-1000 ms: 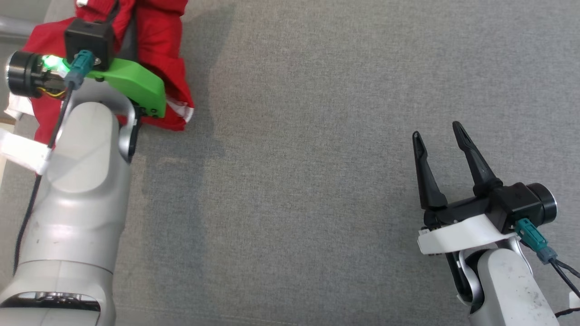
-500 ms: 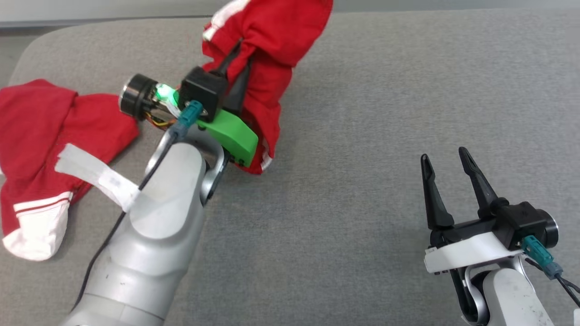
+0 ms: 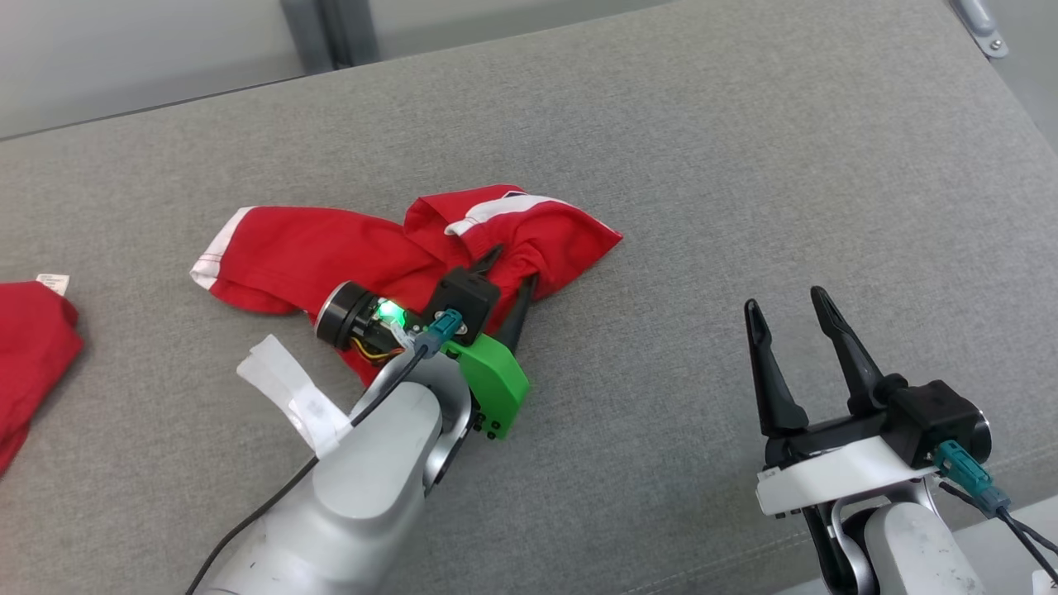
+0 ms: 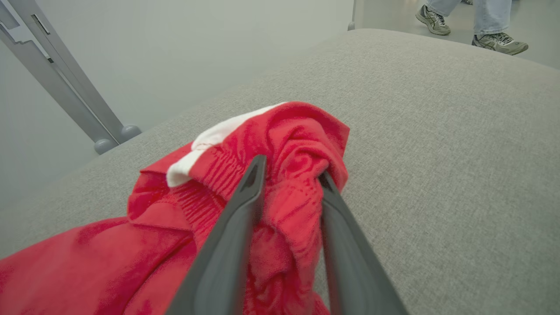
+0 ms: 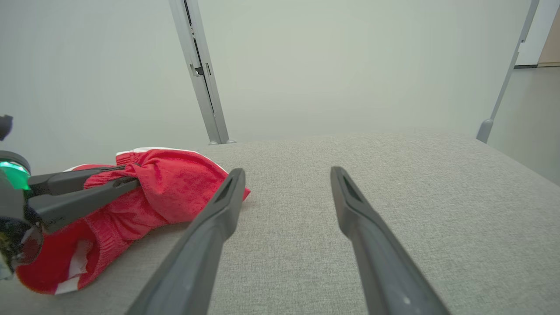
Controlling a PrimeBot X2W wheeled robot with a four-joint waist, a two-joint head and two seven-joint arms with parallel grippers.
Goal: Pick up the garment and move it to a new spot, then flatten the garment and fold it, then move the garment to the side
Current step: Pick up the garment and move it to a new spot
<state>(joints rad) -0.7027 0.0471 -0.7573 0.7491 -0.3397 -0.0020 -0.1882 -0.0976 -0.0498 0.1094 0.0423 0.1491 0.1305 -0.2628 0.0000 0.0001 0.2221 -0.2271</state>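
Red cloth with white trim, the garment point(image 3: 388, 256) lies crumpled near the middle of the grey fabric tabletop point(image 3: 744, 165). Your left gripper point(image 3: 511, 268) has its jaws pinching a bunched fold by the elastic waistband, low against the surface. Your right gripper point(image 3: 784, 298) hovers well apart to the right, jaws spread and holding nothing.

My guess is that you are at the set-down, with flattening ahead. The risk is in letting go. The fold is wedged deep between the jaws, so cloth may cling and be dragged up as you lift away, tangling the heap further. Pull sideways while pinched and you may twist the waistband instead of spreading it.

A second red cloth point(image 3: 33, 347) sits at the far left edge; sweep the garment that way and the two could mix. A person's shoes point(image 4: 498, 41) show beyond the tabletop, so mind wide swings.
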